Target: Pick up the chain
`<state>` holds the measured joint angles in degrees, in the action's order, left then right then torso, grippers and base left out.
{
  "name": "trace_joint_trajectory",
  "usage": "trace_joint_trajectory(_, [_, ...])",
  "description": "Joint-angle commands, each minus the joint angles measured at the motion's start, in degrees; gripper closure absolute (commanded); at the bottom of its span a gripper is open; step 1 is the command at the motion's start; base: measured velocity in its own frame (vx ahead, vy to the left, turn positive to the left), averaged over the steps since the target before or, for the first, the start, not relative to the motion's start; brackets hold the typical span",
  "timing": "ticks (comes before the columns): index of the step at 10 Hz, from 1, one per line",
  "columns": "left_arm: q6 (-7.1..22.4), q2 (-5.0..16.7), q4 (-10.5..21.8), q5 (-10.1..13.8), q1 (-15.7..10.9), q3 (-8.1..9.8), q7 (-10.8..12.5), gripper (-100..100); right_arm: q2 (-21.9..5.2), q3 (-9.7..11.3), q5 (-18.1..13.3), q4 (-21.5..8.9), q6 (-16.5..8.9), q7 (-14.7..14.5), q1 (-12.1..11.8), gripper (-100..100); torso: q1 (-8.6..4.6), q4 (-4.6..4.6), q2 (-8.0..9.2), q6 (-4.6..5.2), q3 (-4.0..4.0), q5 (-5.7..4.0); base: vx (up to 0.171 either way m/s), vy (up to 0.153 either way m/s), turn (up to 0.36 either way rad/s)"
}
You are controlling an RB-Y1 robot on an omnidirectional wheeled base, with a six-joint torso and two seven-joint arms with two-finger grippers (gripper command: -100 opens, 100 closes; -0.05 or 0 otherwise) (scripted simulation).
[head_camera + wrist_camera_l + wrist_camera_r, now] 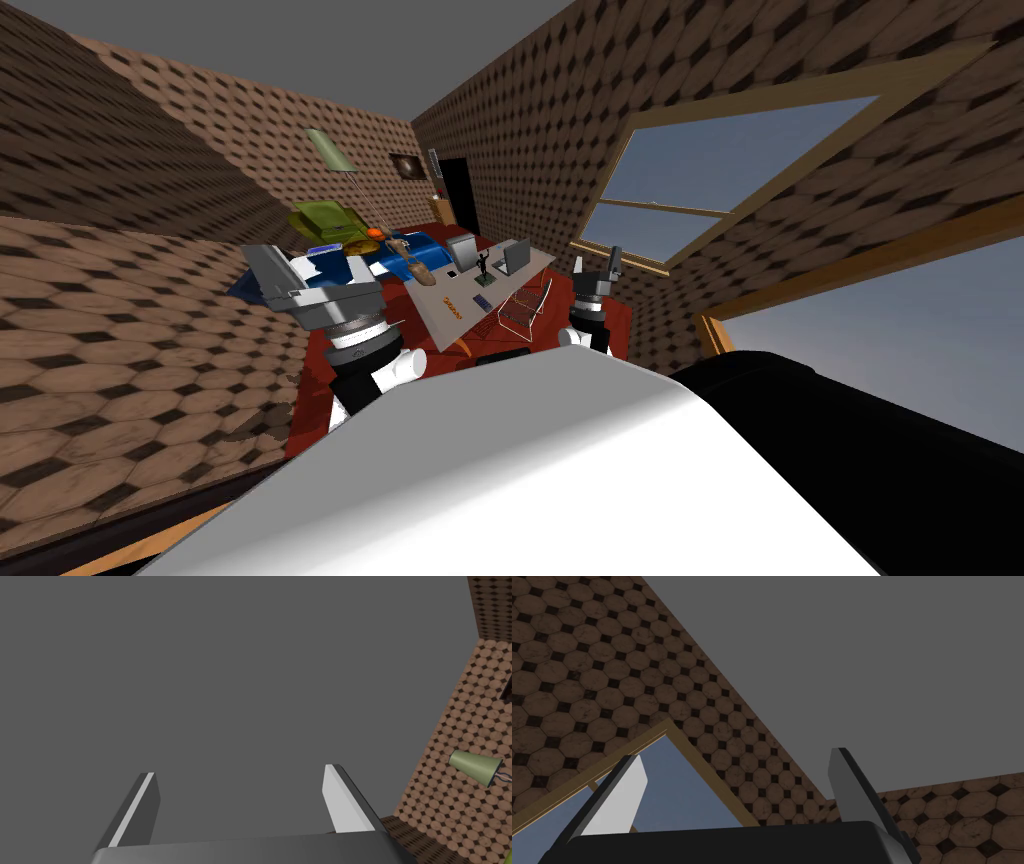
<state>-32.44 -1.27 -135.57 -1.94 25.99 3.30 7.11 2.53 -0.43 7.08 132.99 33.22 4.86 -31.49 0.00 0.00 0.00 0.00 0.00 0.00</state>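
A long light grey table [430,295] stands ahead of me on a red rug [318,350]. On its near half lies a small orange strip [455,308], which may be the chain; it is too small to tell. My left gripper [272,262] is raised left of the table, well short of it. In the left wrist view the left gripper [240,771] is open and holds nothing. My right gripper [597,260] is raised to the right of the table. The right wrist view shows this gripper [737,753] open too, with nothing between its fingers.
On the table stand a laptop [517,257], a grey box [463,250] and a dark figurine [484,266]. A wire chair [522,305] sits at the table's right side. A blue bed [400,255] and a green lamp [330,150] lie beyond.
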Motion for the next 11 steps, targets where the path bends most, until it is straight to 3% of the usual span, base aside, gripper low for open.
trace_joint_trajectory(1, [1.88, 2.4, 2.29, 1.18, -0.66, 0.68, 1.17, -100, 0.0, 0.0, 0.0, 0.0, 0.0, 0.0, 0.0, 0, 0.0, 0.0, 0.0, 0.0, 0.0, 0.0, -0.014, -0.03, 0.099])
trace_joint_trajectory(2, [1.88, 2.4, 2.29, 1.18, -0.66, 0.68, 1.17, -100, 0.0, 0.0, 0.0, 0.0, 0.0, 0.0, 0.0, 0, -0.08, 0.0, 0.04, -0.02, 0.02, -0.01, -0.015, -0.039, 0.114])
trace_joint_trajectory(7, [7.22, 7.01, 9.03, 4.47, -2.82, 2.46, 4.44, -100, 0.0, 0.0, 0.0, 0.0, 0.0, 0.0, 0.0, 0, -0.15, 0.0, 0.01, -0.01, 0.0, -0.03, -0.007, -0.038, 0.109])
trace_joint_trajectory(8, [7.22, 7.01, 9.03, 4.47, -2.82, 2.46, 4.44, -100, 0.0, 0.0, 0.0, 0.0, 0.0, 0.0, 0.0, 0, -0.15, 0.0, 0.01, 0.0, 0.01, -0.03, -0.006, -0.027, 0.023])
trace_joint_trajectory(11, [11.38, 9.09, 14.22, 6.99, -4.62, 3.66, 6.88, -100, 0.0, 0.0, 0.0, 0.0, 0.0, 0.0, 0.0, 0, -0.08, 0.0, 0.0, 0.0, 0.0, -0.01, -0.007, -0.027, 0.104])
